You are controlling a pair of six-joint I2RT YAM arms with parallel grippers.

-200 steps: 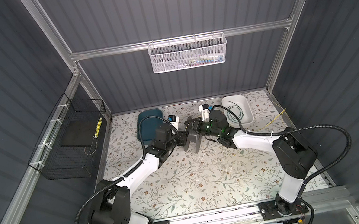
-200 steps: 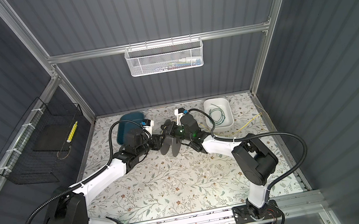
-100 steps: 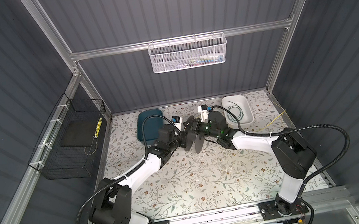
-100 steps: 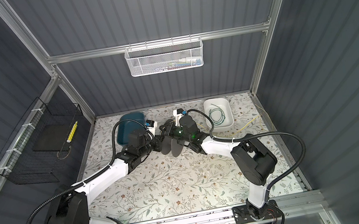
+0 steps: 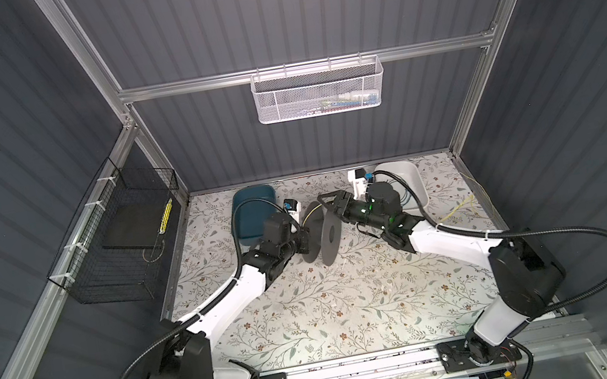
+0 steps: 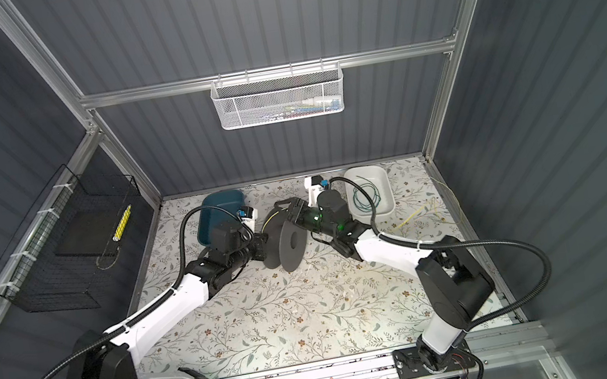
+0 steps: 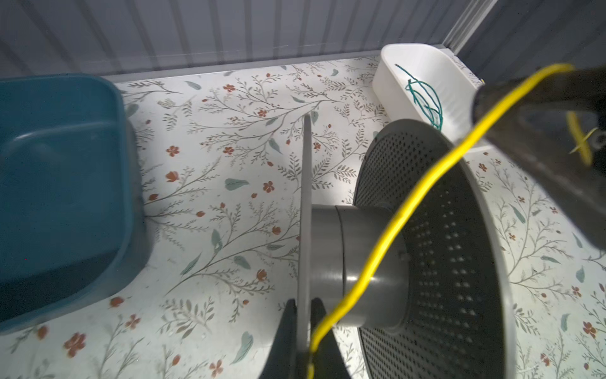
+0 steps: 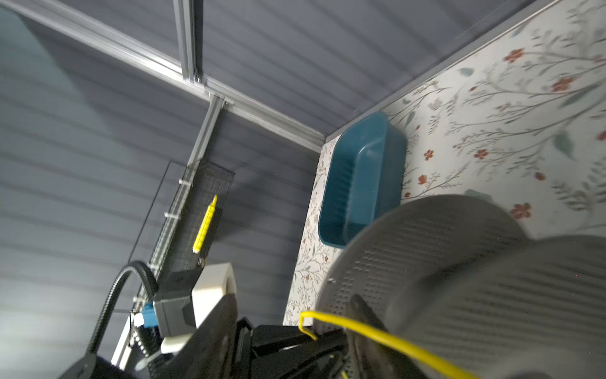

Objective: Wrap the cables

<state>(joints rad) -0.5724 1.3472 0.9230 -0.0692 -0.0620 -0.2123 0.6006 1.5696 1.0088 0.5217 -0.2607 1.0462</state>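
A dark grey spool is held up over mid-table between both arms. My left gripper is shut on the spool's thin flange, and the yellow cable runs down between that flange and one finger. This cable crosses the hub and reaches my right gripper, which stands open; the cable's bent end lies across one finger. More yellow cable trails over the right of the table. The green cable lies coiled in the white tray.
A blue tub sits at the back left, close behind the left wrist. A black wire basket hangs on the left wall and a white mesh basket on the back wall. Black arm hoses loop near both wrists.
The right gripper has opened and let go of the yellow cable. The left gripper has closed on the spool's flange. Both wrists shifted slightly at the spool.
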